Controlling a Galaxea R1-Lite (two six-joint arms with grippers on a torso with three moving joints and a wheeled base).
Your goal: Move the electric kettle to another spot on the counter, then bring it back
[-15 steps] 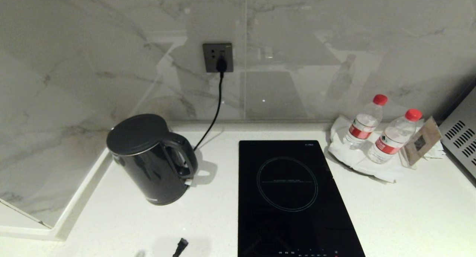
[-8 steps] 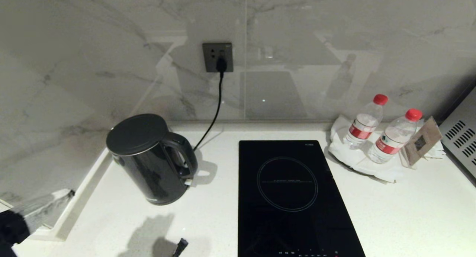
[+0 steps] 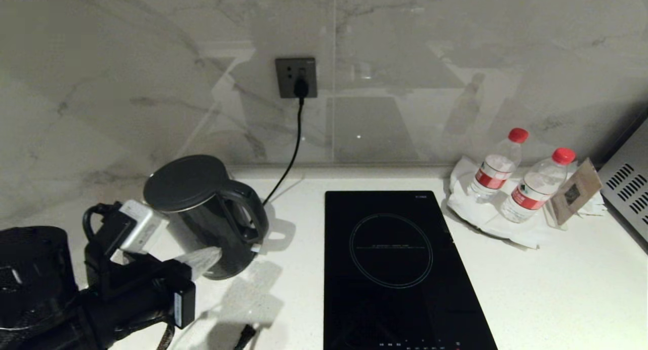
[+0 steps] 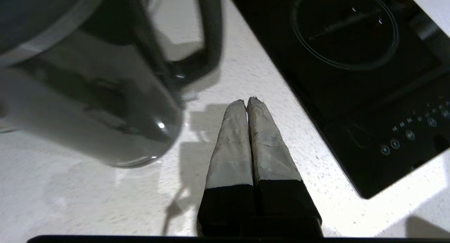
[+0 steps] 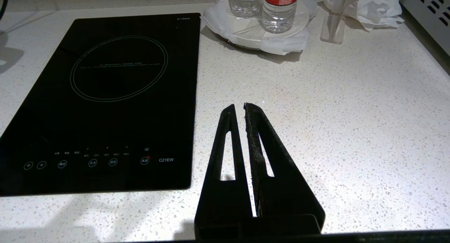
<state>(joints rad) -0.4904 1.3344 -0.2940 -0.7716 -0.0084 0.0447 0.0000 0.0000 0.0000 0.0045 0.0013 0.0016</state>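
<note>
From the head view we see the electric kettle point(image 3: 202, 213) upright at the left rear of the counter point(image 3: 557, 289), handle turned toward the black induction hob point(image 3: 400, 269). Our left gripper point(image 3: 205, 259) sits low in front of the kettle, its pale tip just beside the body; whether they touch we cannot tell. A black cord point(image 3: 291, 152) runs up to the wall socket point(image 3: 296, 77). 2 water bottles point(image 3: 516, 178) stand at the right rear.

In the left wrist view our jaws are pressed together, holding nothing, above bare counter between kettle and hob.

In the right wrist view our right gripper point(image 5: 243, 106) hangs over open counter beside the hob, jaws nearly together and empty.
</note>
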